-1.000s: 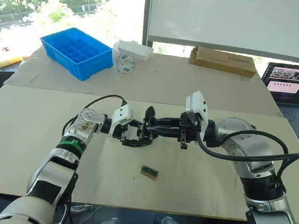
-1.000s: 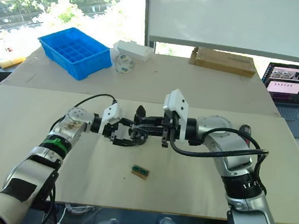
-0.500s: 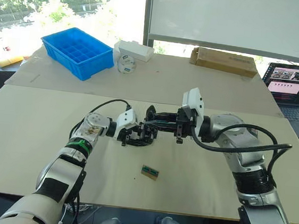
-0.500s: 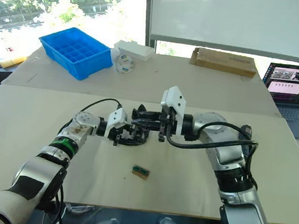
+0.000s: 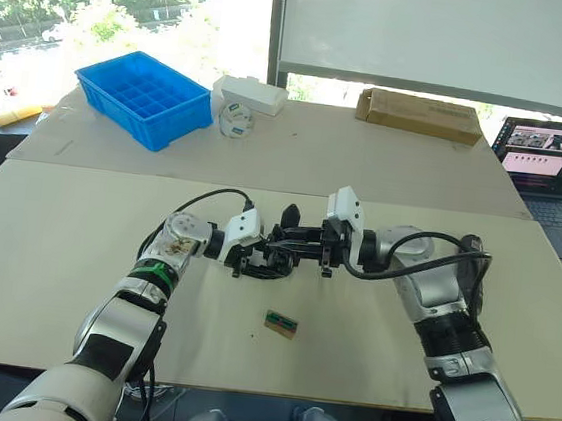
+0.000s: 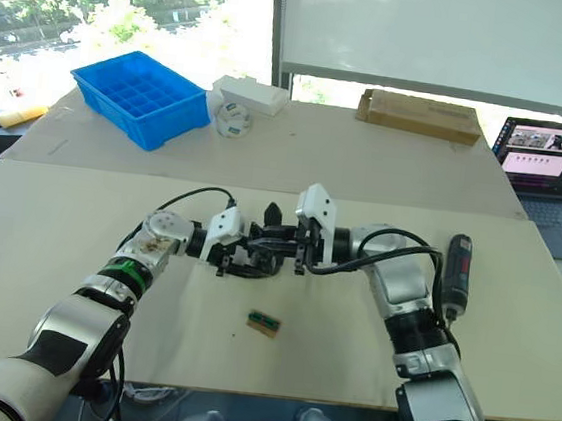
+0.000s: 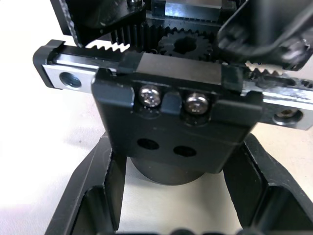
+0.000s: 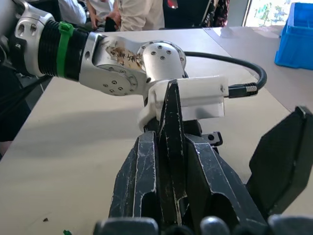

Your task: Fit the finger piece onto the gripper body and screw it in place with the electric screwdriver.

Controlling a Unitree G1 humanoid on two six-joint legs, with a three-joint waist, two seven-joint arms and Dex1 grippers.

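Observation:
The gripper body (image 7: 176,112), a chunky black block with a toothed rack and two screws, sits low over the middle of the table. My left gripper (image 5: 255,261) is shut on its lower part, with its fingers (image 7: 93,196) on either side. From the right, my right gripper (image 5: 305,241) meets the body and is shut on the finger piece (image 8: 171,122), a slim black blade whose tip points up (image 5: 289,215). The electric screwdriver (image 6: 455,274) lies on the table to the right of my right arm.
A small green-topped brown block (image 5: 281,322) lies nearer the front edge. At the back stand a blue bin (image 5: 147,96), a white box (image 5: 250,94), a tape roll (image 5: 235,120) and a cardboard box (image 5: 419,114). A laptop (image 5: 547,163) is at the far right.
My right gripper has moved left with the finger piece, closing on the gripper body, and its elbow has dropped, uncovering the screwdriver. My left gripper has edged right.

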